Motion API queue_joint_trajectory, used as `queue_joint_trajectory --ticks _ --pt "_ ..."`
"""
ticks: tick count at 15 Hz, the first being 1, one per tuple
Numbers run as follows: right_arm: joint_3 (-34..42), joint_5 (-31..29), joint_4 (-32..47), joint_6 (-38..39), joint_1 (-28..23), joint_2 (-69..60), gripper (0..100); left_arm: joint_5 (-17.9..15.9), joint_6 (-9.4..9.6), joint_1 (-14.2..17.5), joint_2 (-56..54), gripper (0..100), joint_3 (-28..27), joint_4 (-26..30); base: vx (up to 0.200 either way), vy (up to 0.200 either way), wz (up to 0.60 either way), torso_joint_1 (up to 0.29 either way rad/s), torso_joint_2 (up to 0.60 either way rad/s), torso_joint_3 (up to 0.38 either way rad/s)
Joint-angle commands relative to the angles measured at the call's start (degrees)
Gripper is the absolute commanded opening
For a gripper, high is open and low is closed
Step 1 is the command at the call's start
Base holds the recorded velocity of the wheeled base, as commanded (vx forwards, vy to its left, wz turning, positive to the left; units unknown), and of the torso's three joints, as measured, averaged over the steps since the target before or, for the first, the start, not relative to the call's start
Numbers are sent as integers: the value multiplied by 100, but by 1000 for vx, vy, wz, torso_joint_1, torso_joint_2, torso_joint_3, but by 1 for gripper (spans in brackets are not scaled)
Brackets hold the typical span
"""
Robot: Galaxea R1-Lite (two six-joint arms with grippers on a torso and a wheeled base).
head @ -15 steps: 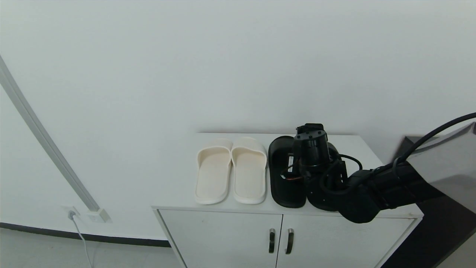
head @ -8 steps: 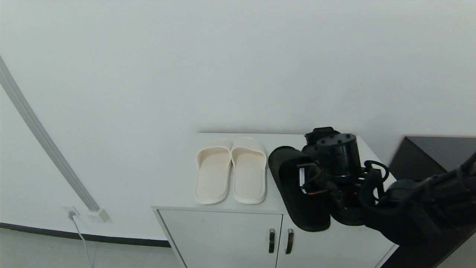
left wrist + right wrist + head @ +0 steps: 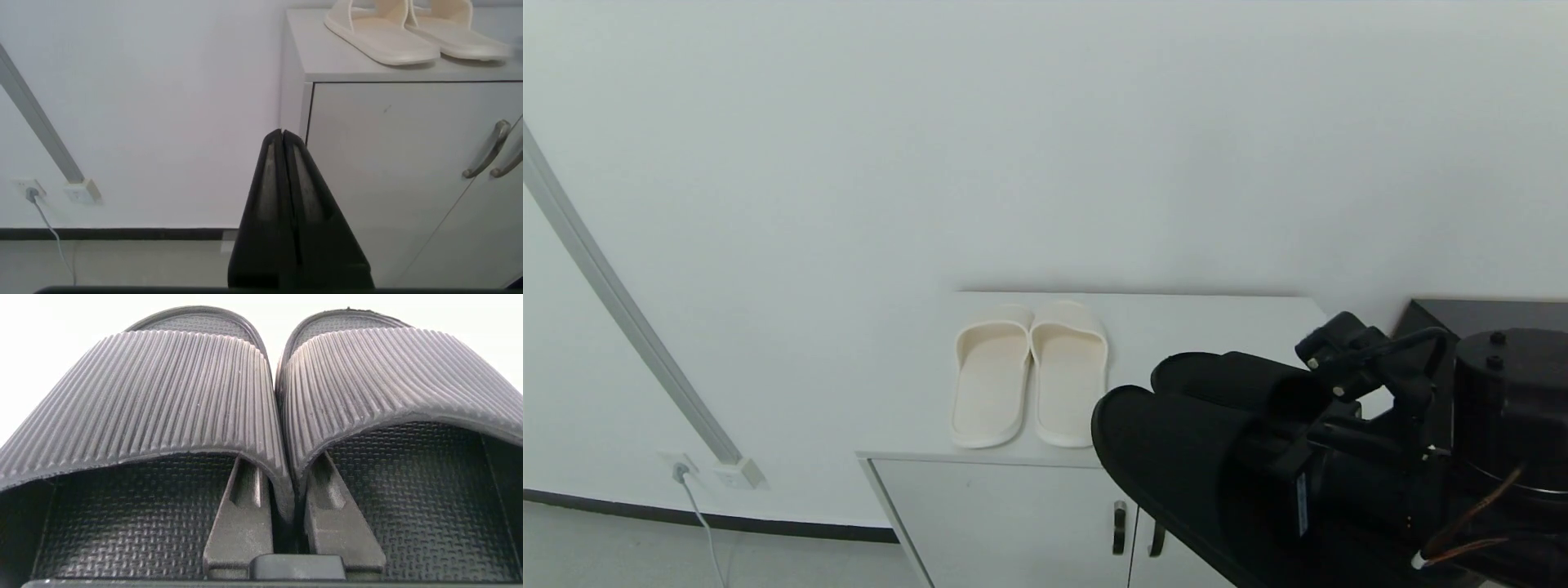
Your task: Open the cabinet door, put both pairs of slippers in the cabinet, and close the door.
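Your right gripper (image 3: pixel 284 490) holds the black slippers (image 3: pixel 1176 441) as a pair. In the right wrist view one finger (image 3: pixel 241 523) sits inside each slipper, under its ribbed strap. The two fingers are pinched narrow on the inner walls, which are pressed together between them. The slippers lie side by side and touching. They hang in the air in front of the right half of the cabinet (image 3: pixel 1176 318), off its top and nearer to you than its front edge. From the head view they cover part of the right door. A small white label (image 3: pixel 1298 494) shows on the gripper body, its print too small to read.

The white slippers (image 3: pixel 1029 376) rest flat on the cabinet top, left of its middle. They are side by side and touching, with their heels at the front edge. They are near the black pair but apart from it.

Both doors (image 3: pixel 1005 523) are closed. Their two dark handles (image 3: pixel 1120 527) stand upright, just beside each other at the middle seam.

Your left gripper (image 3: pixel 283 188) has its fingers pressed together with nothing between them. It is low, facing the left door and the wall (image 3: pixel 147 106) beside it, well apart from the handles.

On that wall, left of the cabinet, a grey strip (image 3: pixel 621 302) runs down at a slant to a socket (image 3: pixel 678 469) near the floor. A white cable (image 3: pixel 707 531) hangs from the socket. A dark surface (image 3: pixel 1429 314) stands just right of the cabinet.
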Motion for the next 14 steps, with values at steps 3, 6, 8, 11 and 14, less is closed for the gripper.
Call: queue_joint_trajectory --ticks 3,6,8,11,14 --pt "69 3 -21 11 52 -207 0 0 -9 0 0 0 0 -1 -200 0 0 9 1 2" --pt "95 3 -21 11 52 -224 0 0 -9 0 0 0 0 -1 -200 0 0 -2 -1 4" --pt "139 -6 -3 11 52 -233 0 0 -9 0 0 0 0 -1 -200 0 0 -7 2 2" --pt "236 -6 -12 -7 70 -242 0 0 -9 0 0 0 0 -1 -67 0 0 1 1 1" --pt "306 12 -30 -121 122 -251 0 0 -9 0 0 0 0 -1 0 0 -200 4 1 1"
